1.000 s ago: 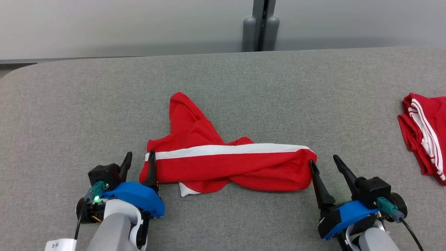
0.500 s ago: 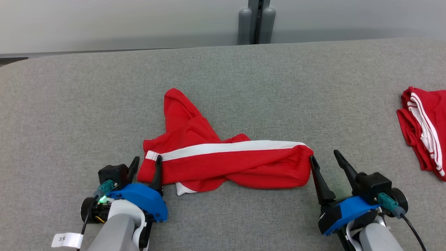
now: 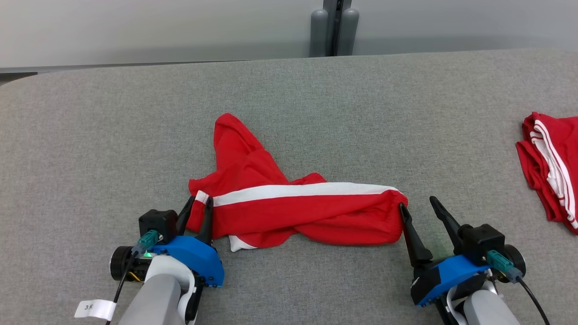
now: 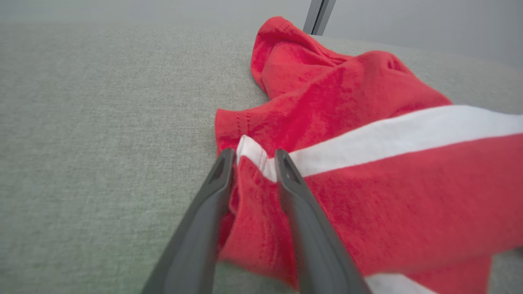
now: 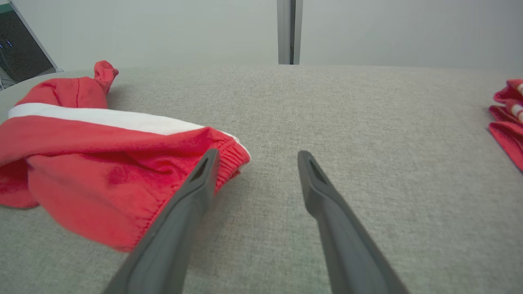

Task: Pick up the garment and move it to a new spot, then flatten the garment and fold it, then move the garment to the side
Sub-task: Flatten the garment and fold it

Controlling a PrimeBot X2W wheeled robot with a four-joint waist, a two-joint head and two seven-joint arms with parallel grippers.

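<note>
In the head view I see the garment (image 3: pixel 298 212), red with a white stripe (image 3: pixel 307 190), lying crumpled in the lower middle of the frame on the grey desk (image 3: pixel 316 113), with one part pointing up toward the centre. The left end effector (image 3: pixel 198 201) is at the lower left of the frame, at the left end of the garment; its fingers stand narrow and the corner of the cloth is between them. The right end effector (image 3: pixel 415 201) is at the lower right, at the right end of the garment, with its fingers wide apart; the inner finger touches the gathered edge, I think. A second red garment (image 3: pixel 548 167) lies at the right edge of the frame, well apart, and a paper label (image 3: pixel 92 308) hangs at the lower left. In the left wrist view the left end effector (image 4: pixel 253 157) has the corner of the garment (image 4: pixel 367 196) between its fingers, not yet gripped, just where the white stripe (image 4: pixel 400 130) ends; the cloth touches both fingers (image 4: pixel 212 204). In the right wrist view the right end effector (image 5: pixel 259 157) is wide, with bare desk (image 5: pixel 367 122) between the fingers. The garment (image 5: pixel 94 163) fills the left of this frame and its elastic edge lies against the left finger. The second red garment (image 5: pixel 506 122) is at the right edge.
</note>
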